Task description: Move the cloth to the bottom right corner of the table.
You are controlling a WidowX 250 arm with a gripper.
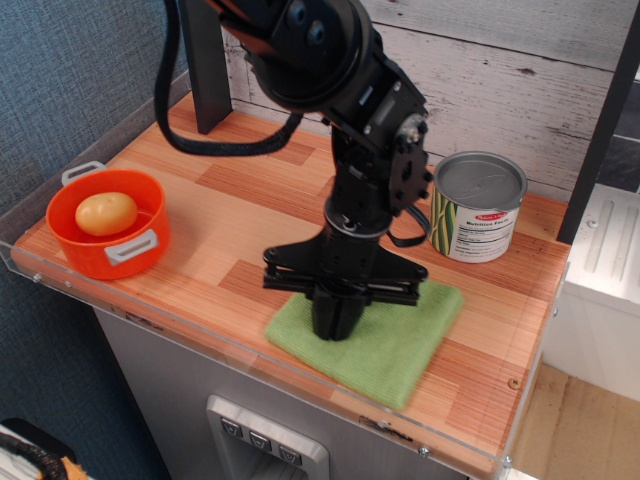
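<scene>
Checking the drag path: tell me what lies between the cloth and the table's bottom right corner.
Only bare wood of the table lies between the cloth and that corner in the single camera view. The tin can stands behind, off that stretch.

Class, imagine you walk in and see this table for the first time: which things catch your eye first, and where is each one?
The black gripper presses down on the light green cloth near the table's front edge, right of centre. At the left edge sits an orange pot holding a potato, and a tin can stands at the back right.

1 cloth, 1 tin can, 1 orange pot, 1 potato, 1 table.
</scene>
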